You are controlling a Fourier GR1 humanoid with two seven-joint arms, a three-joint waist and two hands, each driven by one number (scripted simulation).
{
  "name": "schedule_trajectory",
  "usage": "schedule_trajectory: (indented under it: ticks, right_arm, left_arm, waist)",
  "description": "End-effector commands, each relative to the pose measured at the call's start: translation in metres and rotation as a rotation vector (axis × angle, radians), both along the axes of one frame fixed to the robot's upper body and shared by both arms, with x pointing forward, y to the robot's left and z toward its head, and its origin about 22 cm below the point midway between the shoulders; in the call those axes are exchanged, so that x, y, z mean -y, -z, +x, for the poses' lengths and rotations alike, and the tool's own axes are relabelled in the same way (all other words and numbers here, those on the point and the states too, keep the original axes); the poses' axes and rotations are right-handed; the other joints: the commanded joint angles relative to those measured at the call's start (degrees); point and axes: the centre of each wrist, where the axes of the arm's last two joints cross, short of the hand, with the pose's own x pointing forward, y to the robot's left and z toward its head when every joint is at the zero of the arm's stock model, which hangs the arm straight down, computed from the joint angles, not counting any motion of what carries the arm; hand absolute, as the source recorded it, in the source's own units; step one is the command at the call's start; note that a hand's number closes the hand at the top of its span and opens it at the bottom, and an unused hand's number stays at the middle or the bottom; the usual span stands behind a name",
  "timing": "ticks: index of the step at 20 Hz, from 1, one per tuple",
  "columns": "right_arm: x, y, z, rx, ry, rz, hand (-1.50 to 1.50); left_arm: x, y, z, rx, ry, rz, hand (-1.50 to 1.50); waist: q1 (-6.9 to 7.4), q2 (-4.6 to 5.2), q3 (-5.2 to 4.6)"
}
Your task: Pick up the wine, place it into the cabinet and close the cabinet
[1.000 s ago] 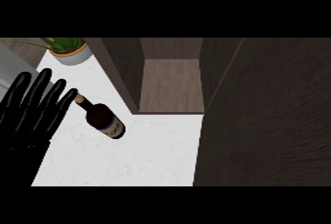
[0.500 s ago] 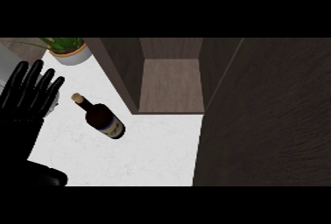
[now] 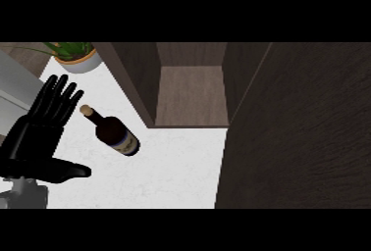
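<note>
On the white counter (image 3: 170, 169), the bottle (image 3: 116, 135) stands upright, seen from above with its cork end toward the upper left and base toward the lower right. It sits just in front of the open cabinet (image 3: 190, 95) and touches nothing else. The left hand (image 3: 39, 137) stands just beside the bottle's neck, fingers (image 3: 62, 95) straight and spread, thumb (image 3: 64, 171) stretched out to the side below them. It holds nothing.

The step in hand looks to be the grasp. To do it well, the hand should come to the wide body of the bottle rather than the thin neck, with fingers on one side and thumb on the other. They should close across the label so the round glass does not tip over. The lift should then keep the bottle clear of the cabinet's near wall before it goes in.

The right hand shows nowhere. The dark panel (image 3: 304, 132) filling the right side is probably the open door, though its edges are cut off. A plant (image 3: 72, 51) at the far corner is partly cropped.
</note>
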Motion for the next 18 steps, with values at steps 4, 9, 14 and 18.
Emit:
schedule_trajectory:
  ticks: [4, 9, 14, 18]
  right_arm:
    - [0.013, 0.004, -0.016, 0.037, -0.011, 0.005, -1.50]
    - [0.002, -0.007, -0.019, 0.035, -0.011, 0.018, -1.50]
    - [0.015, -0.014, -0.017, 0.041, -0.027, 0.015, -1.50]
    - [0.013, -0.011, -0.016, 0.054, -0.027, 0.014, -1.50]
  left_arm:
    - [0.004, 0.055, 0.023, -0.066, 0.012, 0.040, -1.50]
    - [-0.006, 0.085, 0.036, -0.102, 0.009, 0.047, -1.50]
    - [-0.021, 0.107, 0.043, -0.111, 0.006, 0.029, -1.50]
    - [-0.037, 0.142, 0.020, -0.126, 0.047, 0.015, -1.50]
  waist:
    - [-0.19, 0.05, 0.04]
    - [-0.16, 0.04, 0.00]
    - [-0.26, 0.09, 0.01]
    - [-0.15, 0.08, 0.00]
